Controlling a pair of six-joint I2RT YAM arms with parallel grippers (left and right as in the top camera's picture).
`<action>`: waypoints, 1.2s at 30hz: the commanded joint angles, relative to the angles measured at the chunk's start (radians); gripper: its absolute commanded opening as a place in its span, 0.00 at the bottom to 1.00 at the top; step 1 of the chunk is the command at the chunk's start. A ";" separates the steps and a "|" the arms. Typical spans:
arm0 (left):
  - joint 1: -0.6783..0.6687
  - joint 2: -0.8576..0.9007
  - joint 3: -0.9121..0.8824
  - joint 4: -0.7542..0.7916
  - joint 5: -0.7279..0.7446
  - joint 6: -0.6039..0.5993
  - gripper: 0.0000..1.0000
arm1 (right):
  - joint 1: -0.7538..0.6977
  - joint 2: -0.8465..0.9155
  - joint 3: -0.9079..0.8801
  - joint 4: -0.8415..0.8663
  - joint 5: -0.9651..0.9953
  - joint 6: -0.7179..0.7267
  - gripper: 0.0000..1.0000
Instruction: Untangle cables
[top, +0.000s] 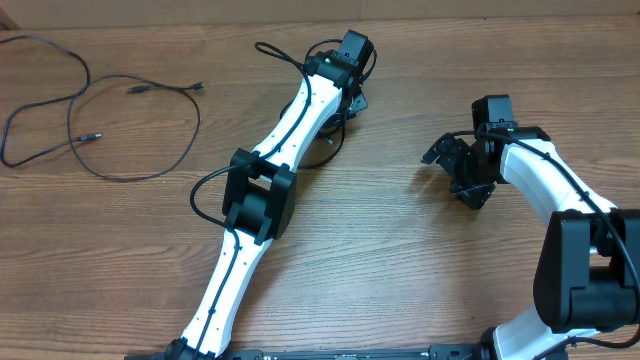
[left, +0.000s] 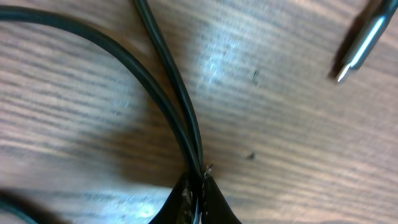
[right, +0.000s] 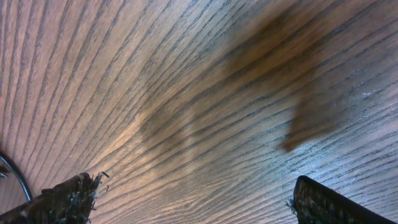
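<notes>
The table under me was brown wood with a strong grain and a soft sheen where the light struck it. The cables wore a smooth black jacket, rubbery or plastic, with a faint gloss, and one plug tip was bright polished metal. The pads of my right gripper were dark, matt and rough, frayed into fibres at the edges, while my arm shells were smooth white plastic.

I see one black cable in loose loops far left on the table. The second cable shows two strands converging, a silver plug tip nearby.
</notes>
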 joint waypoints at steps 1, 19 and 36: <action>0.012 0.018 0.007 -0.075 0.031 0.070 0.04 | 0.006 -0.001 -0.005 0.006 0.016 -0.007 1.00; 0.131 -0.107 0.620 -0.586 0.091 0.340 0.04 | 0.006 -0.001 -0.005 0.006 0.016 -0.007 1.00; 0.137 -0.326 0.618 -0.586 0.057 0.483 0.04 | 0.006 -0.001 -0.005 0.005 0.016 -0.007 1.00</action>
